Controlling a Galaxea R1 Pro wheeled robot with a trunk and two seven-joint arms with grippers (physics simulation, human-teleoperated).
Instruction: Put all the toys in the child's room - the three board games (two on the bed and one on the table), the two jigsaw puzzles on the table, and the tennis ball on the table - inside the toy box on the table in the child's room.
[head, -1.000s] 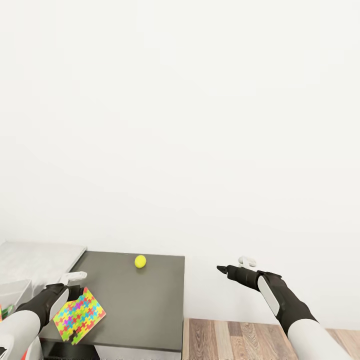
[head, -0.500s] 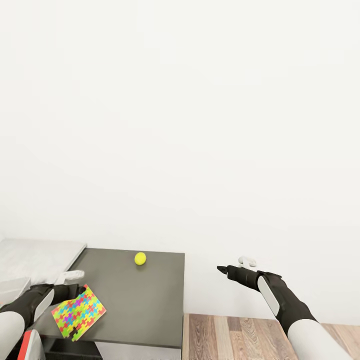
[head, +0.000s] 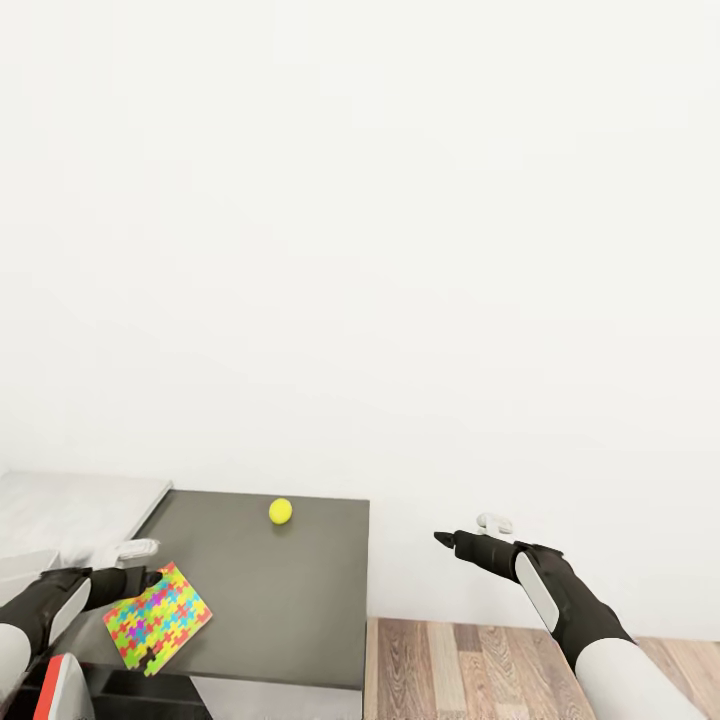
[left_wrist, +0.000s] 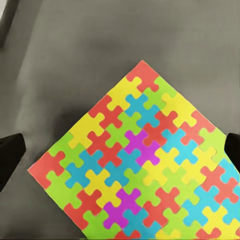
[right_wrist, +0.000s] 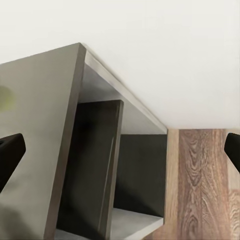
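- As my head camera looks over the table (head: 290, 590), the left gripper (head: 140, 562) sits at the near left corner of the dark grey top, with the puzzle (head: 157, 619) at its fingertips.
- In the left wrist view the puzzle (left_wrist: 145, 170) is one multicoloured sheet, turned diamond-wise, over the grey top; the two dark fingertips stand at opposite edges of that view, wide apart, with the sheet between them.
- I cannot tell whether the left fingers are pinching the puzzle or only bracket it; the sheet looks tilted in the head view, one corner overhanging the table's front edge.
- The ball (head: 281, 511), small and yellow-green, rests on the table near its back edge, well apart from the puzzle and close to the white wall (head: 400, 250).
- A light grey surface (head: 70, 505) adjoins the table on the left; what it is I cannot tell.
- My right gripper (head: 468, 530) hovers off the table's right side, above the wood floor (head: 480, 670), its jaws spread and holding nothing.
- In the right wrist view the table's corner (right_wrist: 75, 55) and an open shelf (right_wrist: 135, 170) beneath it lie ahead, with floor planks beside.
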